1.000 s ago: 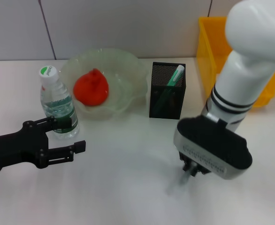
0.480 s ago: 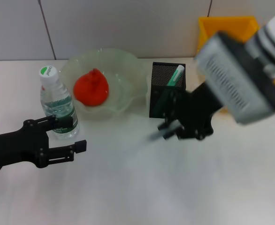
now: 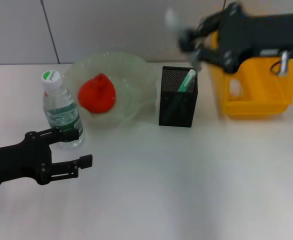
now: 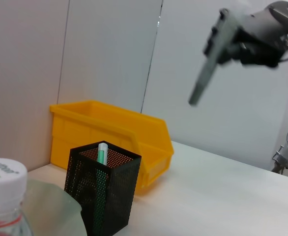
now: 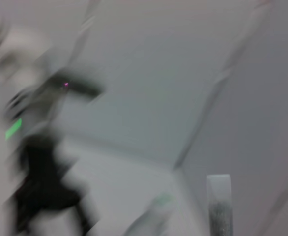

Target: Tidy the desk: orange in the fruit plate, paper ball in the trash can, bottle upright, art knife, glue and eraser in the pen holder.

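Above the pen holder [image 3: 178, 96] the right pincer [image 3: 189, 41] grips a grey stick—likely the art knife [image 4: 207, 66]—which could miss the mesh opening; left pincer [image 3: 76, 148] rests apart.

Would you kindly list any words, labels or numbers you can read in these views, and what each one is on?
Bottle cap: small print on a green patch, too small to read.
Bottle label: dark green, print unreadable.
Green pen in the pen holder: no readable text.
Nothing else carries legible text.

Right gripper [image 4: 217, 46] aloft, clamping a grey stick-like object [image 4: 205, 73] — above pen holder [image 4: 102, 194]; trash can [image 4: 109, 135] behind; bottle [image 4: 4, 196] cap near.
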### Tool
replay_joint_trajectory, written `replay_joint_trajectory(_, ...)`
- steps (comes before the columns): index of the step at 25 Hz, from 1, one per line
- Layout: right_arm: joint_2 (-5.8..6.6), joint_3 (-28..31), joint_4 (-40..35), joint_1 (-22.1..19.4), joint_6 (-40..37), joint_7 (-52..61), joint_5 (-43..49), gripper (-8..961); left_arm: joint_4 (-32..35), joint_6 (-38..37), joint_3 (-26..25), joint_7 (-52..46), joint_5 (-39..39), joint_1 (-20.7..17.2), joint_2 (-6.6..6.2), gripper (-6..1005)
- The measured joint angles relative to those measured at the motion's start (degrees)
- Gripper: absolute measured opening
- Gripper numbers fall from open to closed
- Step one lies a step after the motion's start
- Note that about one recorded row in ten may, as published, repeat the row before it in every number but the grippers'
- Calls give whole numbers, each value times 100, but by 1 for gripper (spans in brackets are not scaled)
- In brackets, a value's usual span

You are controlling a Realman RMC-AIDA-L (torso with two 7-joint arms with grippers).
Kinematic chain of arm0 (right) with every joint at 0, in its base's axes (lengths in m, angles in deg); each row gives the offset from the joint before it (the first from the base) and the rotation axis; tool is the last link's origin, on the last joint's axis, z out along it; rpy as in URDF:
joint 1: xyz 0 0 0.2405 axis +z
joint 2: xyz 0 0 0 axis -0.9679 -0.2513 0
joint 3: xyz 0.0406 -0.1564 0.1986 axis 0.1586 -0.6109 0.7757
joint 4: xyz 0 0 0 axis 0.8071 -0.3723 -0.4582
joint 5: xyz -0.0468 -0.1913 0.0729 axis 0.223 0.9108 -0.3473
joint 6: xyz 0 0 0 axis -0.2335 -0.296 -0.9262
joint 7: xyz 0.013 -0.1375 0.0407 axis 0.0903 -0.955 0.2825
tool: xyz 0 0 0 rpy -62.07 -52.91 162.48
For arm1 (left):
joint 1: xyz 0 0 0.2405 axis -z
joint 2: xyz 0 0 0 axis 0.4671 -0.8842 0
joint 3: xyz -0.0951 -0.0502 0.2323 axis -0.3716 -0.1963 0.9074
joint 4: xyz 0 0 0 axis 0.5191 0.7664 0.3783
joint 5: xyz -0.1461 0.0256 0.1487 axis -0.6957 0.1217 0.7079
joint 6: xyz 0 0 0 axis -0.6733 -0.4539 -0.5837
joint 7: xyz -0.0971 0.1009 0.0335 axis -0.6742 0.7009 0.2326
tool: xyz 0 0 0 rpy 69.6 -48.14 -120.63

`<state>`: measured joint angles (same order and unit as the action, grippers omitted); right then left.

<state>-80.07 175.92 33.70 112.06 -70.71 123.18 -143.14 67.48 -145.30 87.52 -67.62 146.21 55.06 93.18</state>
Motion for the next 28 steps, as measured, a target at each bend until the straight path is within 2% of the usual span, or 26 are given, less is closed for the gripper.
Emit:
replay_joint_trajectory(3, 3, 237, -329, -199, 411, 52, -543, 139, 0, -18, 6, 2, 0, 7, 0, 815)
replay_joint_trajectory(7, 29, 571, -862, -158, 922, 283, -828, 139, 0, -20, 6, 3, 0, 27, 1, 815)
replay_joint_trajectory(14, 277, 672, -1780, 271, 1436, 1157, -756, 140, -40, -53, 6, 23, -5, 21, 16, 815)
replay_joint_trajectory(16, 308, 665, -2047, 378, 1512, 1296, -668, 140, -81, -138, 6, 174, -32, -12, 19, 815)
replay_joint_trajectory(23, 285, 663, -2673, 490, 1674, 1198, -578, 139, -99, -338, 6, 511, -43, -116, 27, 815)
replay_joint_trajectory(28, 207, 666, -3037, 516, 1892, 745, -613, 138, -194, -355, 6, 692, -42, -132, 16, 815)
